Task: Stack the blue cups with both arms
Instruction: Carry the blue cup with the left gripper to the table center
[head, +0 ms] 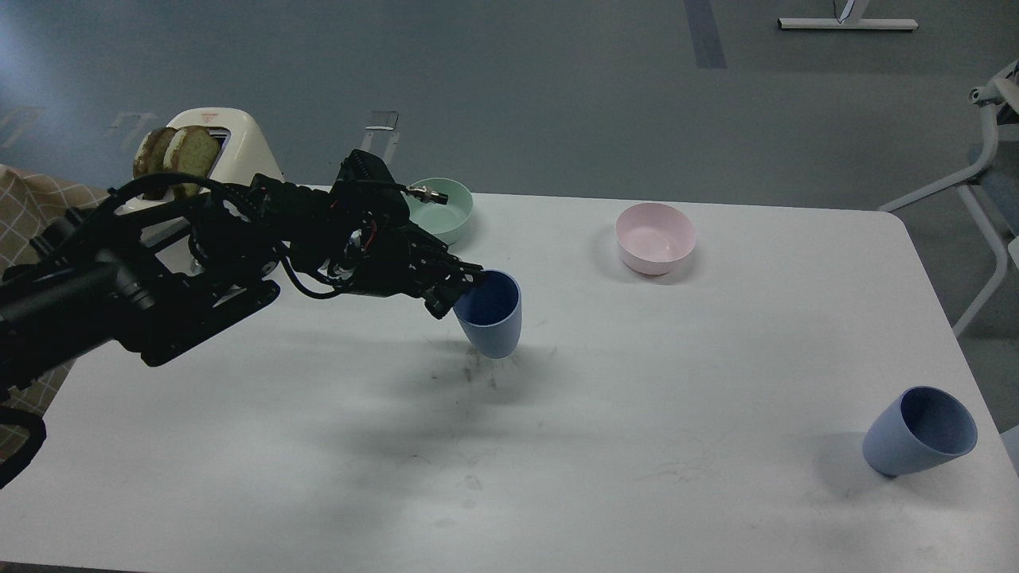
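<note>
My left arm reaches in from the left across the white table (637, 446). My left gripper (460, 291) is shut on the left rim of a blue cup (495, 318). It holds the cup mouth-up and slightly tilted, near the table's middle. I cannot tell whether the cup's base touches the table. The second blue cup (915, 436) stands at the right front of the table, upright with its mouth up, close to the table's right edge. My right arm and its gripper are out of view.
A mint-green bowl (446, 208) sits at the back, just behind my left wrist. A pink bowl (654, 237) sits at the back centre-right. A white toaster (227, 143) with bread slices stands at the back left. Chair legs (983, 183) stand beyond the right edge.
</note>
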You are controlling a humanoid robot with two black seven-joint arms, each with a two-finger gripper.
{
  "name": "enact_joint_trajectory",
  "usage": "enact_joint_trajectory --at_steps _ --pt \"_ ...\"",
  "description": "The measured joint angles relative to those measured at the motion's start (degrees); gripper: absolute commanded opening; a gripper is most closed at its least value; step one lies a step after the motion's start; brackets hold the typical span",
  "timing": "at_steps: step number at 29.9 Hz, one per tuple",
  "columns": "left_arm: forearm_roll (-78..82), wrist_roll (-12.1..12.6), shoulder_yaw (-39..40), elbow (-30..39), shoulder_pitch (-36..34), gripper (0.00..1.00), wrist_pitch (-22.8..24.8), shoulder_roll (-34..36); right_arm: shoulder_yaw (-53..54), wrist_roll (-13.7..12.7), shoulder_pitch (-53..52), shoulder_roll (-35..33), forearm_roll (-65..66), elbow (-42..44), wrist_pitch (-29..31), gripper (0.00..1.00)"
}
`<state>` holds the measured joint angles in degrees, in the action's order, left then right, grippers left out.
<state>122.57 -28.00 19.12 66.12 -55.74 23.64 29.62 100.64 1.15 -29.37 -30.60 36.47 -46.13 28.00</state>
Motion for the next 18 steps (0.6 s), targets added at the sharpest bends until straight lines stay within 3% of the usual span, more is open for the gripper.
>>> enact_joint_trajectory --at_steps 4,14,18 --pt "0.02 0.01 -1.35 -4.43 -1.23 0.0 0.0 -3.61 0.0 0.0 0.02 0.38 0.0 -0.09 0.0 1.0" --pt "-0.14 0.0 -3.32 -7.47 -1.4 0.0 0.0 -6.73 0.0 0.0 0.04 0.51 0.01 -0.11 0.0 1.0" --pt "-0.27 0.0 -3.44 -8.22 -1.33 0.08 0.0 -7.15 0.0 0.0 0.08 0.51 0.01 -0.1 0.0 1.0"
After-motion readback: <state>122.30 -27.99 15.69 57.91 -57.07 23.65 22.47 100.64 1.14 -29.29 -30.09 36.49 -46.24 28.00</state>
